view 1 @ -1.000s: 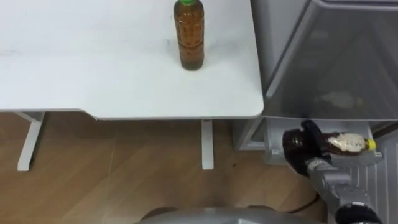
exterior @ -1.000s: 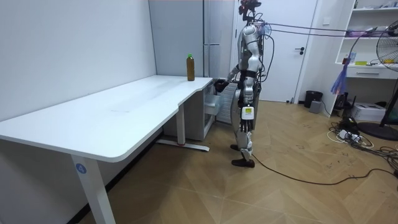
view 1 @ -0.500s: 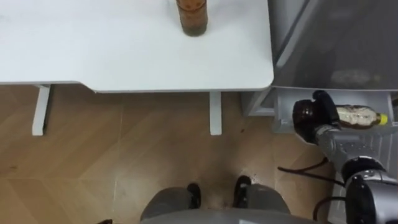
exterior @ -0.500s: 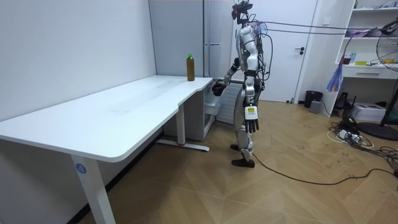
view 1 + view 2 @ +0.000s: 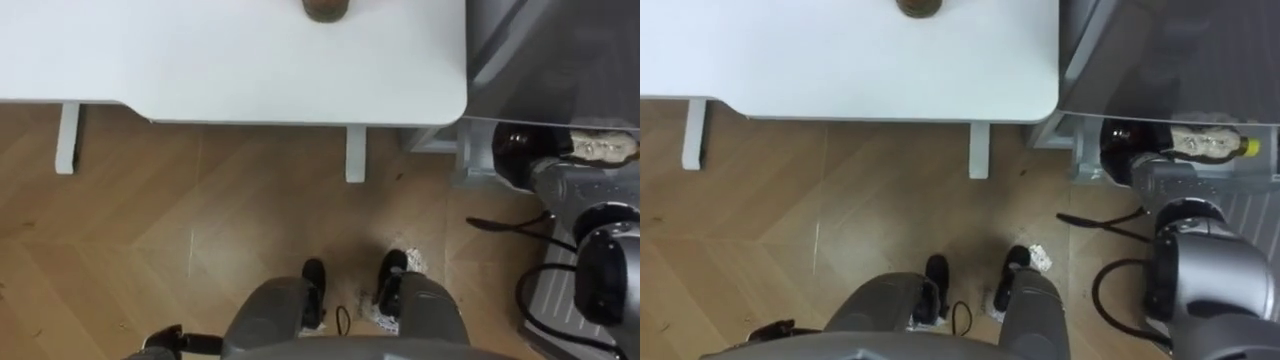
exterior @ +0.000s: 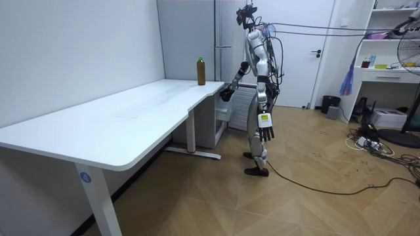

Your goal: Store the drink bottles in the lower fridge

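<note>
bottle [image 5: 1200, 143] lies sideways, cap rightward, right hand [image 5: 1156, 170] fingers clamped round it

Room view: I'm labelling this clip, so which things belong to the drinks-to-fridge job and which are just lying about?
Part of the job: bottle gripped in the right robot hand; second bottle standing on the table; fridge.

Just lying about: fan; bin; floor cables.
</note>
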Tool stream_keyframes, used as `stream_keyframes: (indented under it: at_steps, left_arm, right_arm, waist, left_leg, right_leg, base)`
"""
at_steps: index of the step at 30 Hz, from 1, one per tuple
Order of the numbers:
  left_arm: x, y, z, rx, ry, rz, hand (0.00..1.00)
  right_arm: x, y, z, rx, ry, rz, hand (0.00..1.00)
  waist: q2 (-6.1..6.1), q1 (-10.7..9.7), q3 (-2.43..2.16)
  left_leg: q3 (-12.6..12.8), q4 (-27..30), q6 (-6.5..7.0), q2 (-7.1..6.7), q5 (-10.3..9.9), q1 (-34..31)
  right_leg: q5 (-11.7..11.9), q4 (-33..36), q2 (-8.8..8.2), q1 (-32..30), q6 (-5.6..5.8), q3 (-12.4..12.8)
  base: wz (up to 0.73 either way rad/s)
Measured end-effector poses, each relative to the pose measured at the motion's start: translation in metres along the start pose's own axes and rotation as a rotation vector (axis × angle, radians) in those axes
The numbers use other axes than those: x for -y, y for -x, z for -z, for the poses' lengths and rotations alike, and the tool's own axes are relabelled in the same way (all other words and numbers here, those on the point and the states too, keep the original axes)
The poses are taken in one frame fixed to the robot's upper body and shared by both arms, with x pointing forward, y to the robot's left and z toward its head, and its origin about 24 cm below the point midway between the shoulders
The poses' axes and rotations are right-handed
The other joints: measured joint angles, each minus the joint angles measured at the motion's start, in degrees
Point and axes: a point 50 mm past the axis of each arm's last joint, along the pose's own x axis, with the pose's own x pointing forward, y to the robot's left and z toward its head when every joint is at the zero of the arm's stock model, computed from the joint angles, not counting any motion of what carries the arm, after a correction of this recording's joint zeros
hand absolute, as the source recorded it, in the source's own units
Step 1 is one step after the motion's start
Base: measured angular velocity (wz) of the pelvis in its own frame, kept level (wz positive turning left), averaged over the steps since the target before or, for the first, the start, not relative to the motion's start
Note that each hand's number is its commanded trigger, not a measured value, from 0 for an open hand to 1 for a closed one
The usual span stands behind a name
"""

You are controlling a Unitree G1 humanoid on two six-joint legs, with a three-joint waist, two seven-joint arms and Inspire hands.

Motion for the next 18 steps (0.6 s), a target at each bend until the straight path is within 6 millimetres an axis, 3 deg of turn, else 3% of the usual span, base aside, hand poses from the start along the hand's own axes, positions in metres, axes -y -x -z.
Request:
stream_keyframes:
  at_steps: [6,7,8,18]
  left_arm:
    - [-0.003,0.0,-0.001,0.003,-0.021,-0.01,0.0]
    - [-0.003,0.0,-0.001,0.004,-0.024,-0.01,0.0]
    - [-0.004,0.0,-0.001,0.003,-0.026,-0.011,0.0]
    - [-0.004,0.0,-0.001,0.001,-0.037,-0.005,0.0]
  right_arm:
    - [-0.017,0.002,-0.005,0.008,0.027,-0.033,1.0]
    - [-0.018,0.002,-0.006,0.013,0.041,-0.033,0.3]
    - [-0.019,0.002,-0.006,0.015,0.048,-0.031,0.0]
    - [-0.027,0.004,-0.008,0.021,0.061,-0.001,0.0]
  waist:
    - [-0.08,0.95,0.03]
    - [-0.09,1.29,0.04]
    - [-0.14,1.47,0.07]
    - [-0.82,2.78,0.5]
  left_leg:
    - [1.33,0.13,0.0,0.02,0.0,-1.25]
    - [1.53,0.13,0.0,0.03,0.0,-1.27]
    - [1.58,0.13,0.0,0.03,0.0,-1.28]
    - [2.54,1.41,0.0,0.28,0.0,-2.39]
  right_leg:
    - [0.13,1.09,0.02,-2.22,-0.07,1.15]
    - [0.16,1.28,0.02,-2.52,-0.11,1.54]
    - [0.17,1.43,0.02,-2.67,-0.13,1.77]
    - [0.33,2.49,0.06,-4.1,-0.4,3.3]
  base:
    - [-0.08]
    - [-0.15]
    - [-0.11]
    - [-0.04]
